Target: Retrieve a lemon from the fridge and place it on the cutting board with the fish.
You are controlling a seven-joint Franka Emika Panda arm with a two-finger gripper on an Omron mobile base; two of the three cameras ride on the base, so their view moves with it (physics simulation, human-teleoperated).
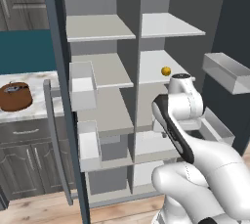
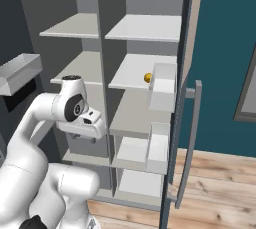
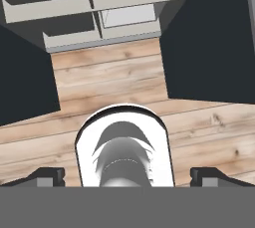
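Observation:
The fridge (image 1: 146, 37) stands with both doors swung open, its pale grey shelves bare except for the lemon (image 1: 166, 71), a small yellow ball on the right-hand middle shelf (image 2: 148, 77). On the marble counter at the far left lies the reddish-brown cutting board (image 1: 13, 99), and the small grey fish (image 1: 14, 89) rests on top of it. My gripper (image 2: 83, 137) hangs in front of the fridge, below the lemon's shelf, and points down at the floor. In the hand view its fingertips (image 3: 48, 176) stand far apart with nothing between them, so it is open.
The left door (image 1: 61, 96) carries white bins (image 1: 83, 86) and a long grey handle (image 1: 54, 140). The right door (image 1: 237, 32) has a bin (image 1: 227, 71) sticking out near my arm. Grey cabinets (image 1: 29, 164) sit under the counter. Wooden floor (image 3: 114, 82) lies below.

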